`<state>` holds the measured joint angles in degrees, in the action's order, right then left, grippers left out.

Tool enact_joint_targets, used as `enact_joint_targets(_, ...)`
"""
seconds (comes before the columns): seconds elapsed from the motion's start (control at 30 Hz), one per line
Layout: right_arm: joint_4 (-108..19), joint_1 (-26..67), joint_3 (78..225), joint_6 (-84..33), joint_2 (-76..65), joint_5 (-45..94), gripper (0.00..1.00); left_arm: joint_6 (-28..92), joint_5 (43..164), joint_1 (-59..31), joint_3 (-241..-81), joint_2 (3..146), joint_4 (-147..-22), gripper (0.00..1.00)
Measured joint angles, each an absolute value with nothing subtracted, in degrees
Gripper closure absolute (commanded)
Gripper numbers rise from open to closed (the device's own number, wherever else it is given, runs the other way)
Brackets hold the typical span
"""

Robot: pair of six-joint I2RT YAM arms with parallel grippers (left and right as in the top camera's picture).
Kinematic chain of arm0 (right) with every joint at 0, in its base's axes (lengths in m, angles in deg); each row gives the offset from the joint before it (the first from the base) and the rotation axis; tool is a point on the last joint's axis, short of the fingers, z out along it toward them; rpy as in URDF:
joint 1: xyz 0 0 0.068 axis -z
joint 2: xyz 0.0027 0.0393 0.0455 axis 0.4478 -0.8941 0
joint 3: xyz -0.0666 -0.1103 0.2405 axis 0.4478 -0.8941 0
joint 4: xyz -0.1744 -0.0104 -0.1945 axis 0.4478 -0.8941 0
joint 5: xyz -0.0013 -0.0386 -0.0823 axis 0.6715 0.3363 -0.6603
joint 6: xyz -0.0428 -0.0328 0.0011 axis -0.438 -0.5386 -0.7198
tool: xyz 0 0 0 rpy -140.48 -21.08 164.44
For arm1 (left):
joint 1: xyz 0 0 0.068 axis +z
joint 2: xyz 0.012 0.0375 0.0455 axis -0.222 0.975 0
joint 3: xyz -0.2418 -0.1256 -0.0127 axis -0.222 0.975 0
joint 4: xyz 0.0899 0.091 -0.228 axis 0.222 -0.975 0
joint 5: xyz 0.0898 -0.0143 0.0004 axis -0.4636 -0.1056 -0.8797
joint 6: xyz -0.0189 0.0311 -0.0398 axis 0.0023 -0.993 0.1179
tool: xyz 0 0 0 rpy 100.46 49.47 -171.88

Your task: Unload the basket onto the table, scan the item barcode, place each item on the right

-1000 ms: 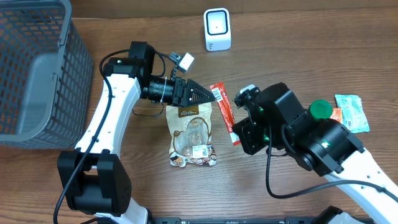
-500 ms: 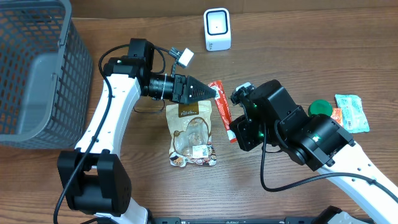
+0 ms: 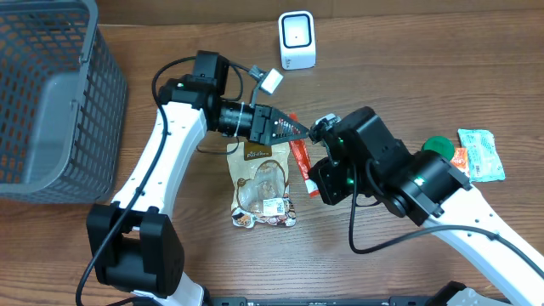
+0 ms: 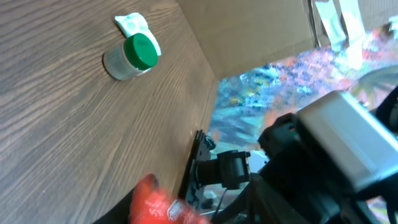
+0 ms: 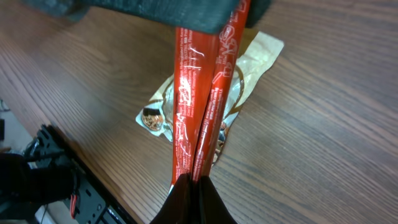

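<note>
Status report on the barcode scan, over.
Right gripper shut on red stick packet, one end. Left gripper at other end, grip unclear. Scanner unobstructed.

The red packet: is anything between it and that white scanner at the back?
Nothing visible lies between the red packet and the scanner. Only the left gripper, at the packet's upper end, sits on that side; the right gripper holds its lower end.

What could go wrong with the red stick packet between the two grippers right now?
The right gripper pinches one end of the red stick packet, the left gripper is at the other; releasing before a firm left grip could drop it onto the snack pouch. Opposing pulls could crease it. Its barcode isn't visible, so the scanner may miss.
</note>
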<state>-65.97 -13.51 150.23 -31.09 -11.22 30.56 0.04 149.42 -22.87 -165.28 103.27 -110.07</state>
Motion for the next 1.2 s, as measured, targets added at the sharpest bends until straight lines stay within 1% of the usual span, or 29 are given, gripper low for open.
enact_joint_targets(0.03, -65.95, -13.51, 150.23, -31.46, -11.59, 30.87, 0.96, 0.46, 149.40, -23.09, -165.28, 103.27, -109.23, 0.70)
enact_joint_targets(0.07, -65.97, -13.51, 150.23, -31.77, -11.81, 31.26, 0.96, 1.11, 149.37, -23.24, -165.28, 103.27, -108.45, 0.75)
enact_joint_targets(0.17, -65.89, -13.51, 150.23, -32.25, -11.88, 31.88, 0.96, 3.32, 149.37, -23.24, -165.28, 103.27, -107.05, 0.88)
enact_joint_targets(0.27, -65.78, -13.51, 150.23, -32.53, -11.88, 32.22, 0.96, 4.04, 149.26, -23.24, -165.28, 103.27, -106.74, 0.96)
enact_joint_targets(0.33, -65.54, -13.51, 150.23, -32.68, -11.88, 32.47, 0.96, 4.52, 149.26, -23.24, -165.28, 103.27, -106.68, 0.96)
enact_joint_targets(0.43, -65.32, -13.51, 150.23, -32.90, -11.88, 32.68, 0.96, 4.83, 149.26, -23.24, -165.28, 103.27, -106.61, 0.90)
enact_joint_targets(0.6, -63.96, -13.51, 150.23, -32.92, -11.88, 32.73, 0.96, 5.00, 149.33, -23.24, -165.28, 103.27, -106.61, 0.83)
enact_joint_targets(0.73, -63.44, -13.51, 150.23, -32.95, -11.88, 32.66, 0.96, 5.02, 149.35, -23.24, -165.28, 103.27, -106.61, 0.83)
enact_joint_targets(0.9, -63.46, -13.51, 150.23, -32.92, -11.88, 32.18, 0.96, 5.07, 148.91, -23.24, -165.28, 103.27, -106.61, 0.96)
enact_joint_targets(1.07, -63.44, -13.51, 150.23, -32.51, -11.88, 31.22, 0.96, 5.18, 148.43, -23.24, -165.28, 103.27, -106.59, 0.96)
enact_joint_targets(1.13, -63.39, -13.51, 150.23, -32.14, -11.88, 30.85, 0.92, 5.20, 148.28, -23.24, -165.28, 103.27, -106.59, 0.96)
enact_joint_targets(1.2, -63.33, -13.51, 150.23, -31.66, -11.88, 30.59, 0.81, 5.55, 148.24, -23.24, -165.28, 103.27, -106.57, 0.96)
